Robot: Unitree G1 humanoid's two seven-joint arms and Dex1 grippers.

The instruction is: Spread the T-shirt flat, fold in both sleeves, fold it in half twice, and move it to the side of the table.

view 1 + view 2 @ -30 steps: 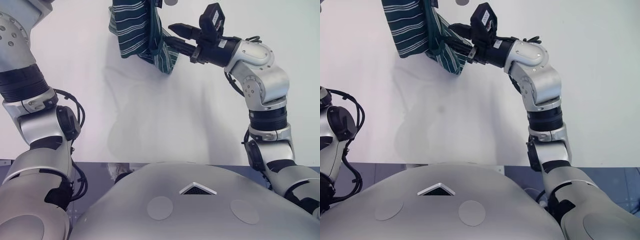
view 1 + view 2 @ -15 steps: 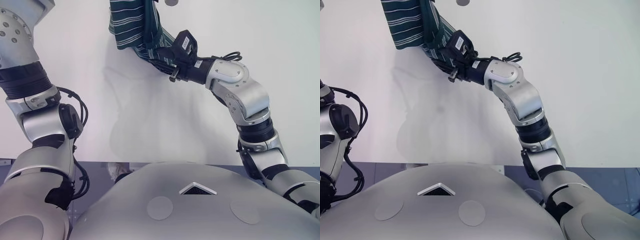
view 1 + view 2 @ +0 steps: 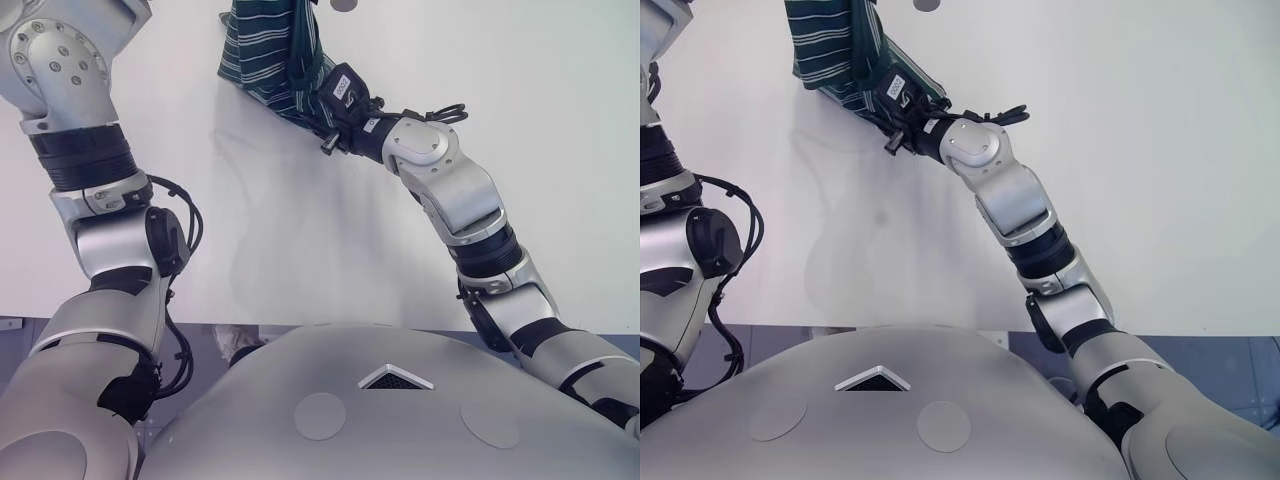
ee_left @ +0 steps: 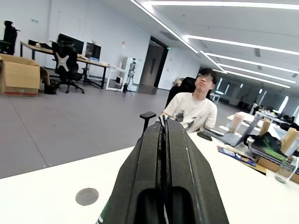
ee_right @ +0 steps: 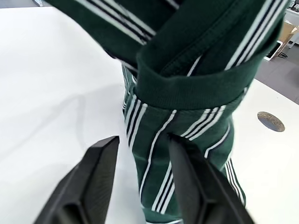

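White table (image 3: 560, 120), far side: striped T-shirt (image 3: 265, 50) hanging bunched above it. Left gripper (image 4: 163, 122): fingers pressed together, pinching shirt cloth. Right gripper (image 5: 142, 142): fingers (image 5: 93, 182) spread apart, the shirt's lower fold between them, not clamped.

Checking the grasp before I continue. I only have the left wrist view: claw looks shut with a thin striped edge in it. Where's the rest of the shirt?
Observer: The T-shirt hangs in a bunch over the white table, its top past the head view's upper edge.
Operator: Right claw?
Observer: Right claw is open, right at the shirt's lower end, not closed on it.
Operator: Any of it flat?
Observer: No. The right wrist view shows a ribbed hem band folded across the bundle, close to the fingers.
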